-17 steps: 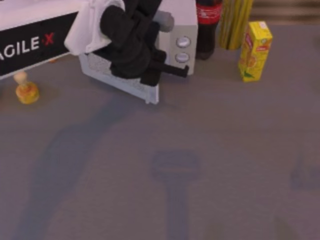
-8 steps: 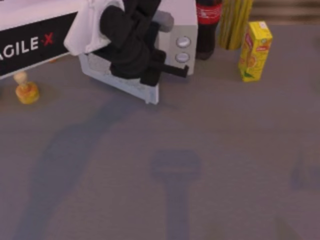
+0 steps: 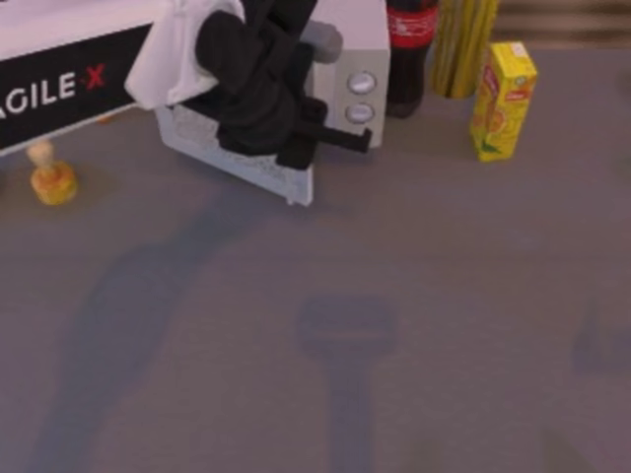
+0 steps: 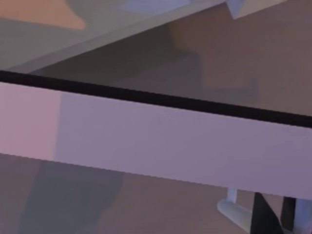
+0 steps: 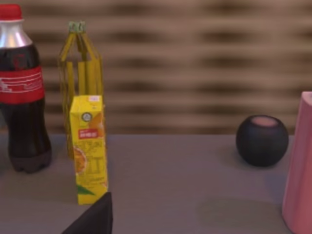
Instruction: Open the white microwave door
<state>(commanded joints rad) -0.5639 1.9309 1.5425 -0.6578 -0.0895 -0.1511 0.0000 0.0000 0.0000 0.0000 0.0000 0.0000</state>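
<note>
The left arm (image 3: 59, 84) reads "AGILE X".

Swung-out microwave door (image 3: 242, 163) and left arm (image 3: 251, 84) crowd the microwave (image 3: 350, 44) front.

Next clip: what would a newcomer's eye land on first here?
The left arm's black tool reaching across the front of the microwave at the table's far edge, with the white microwave door swung partly open below it. To the right stand a cola bottle and a yellow juice carton.
</note>
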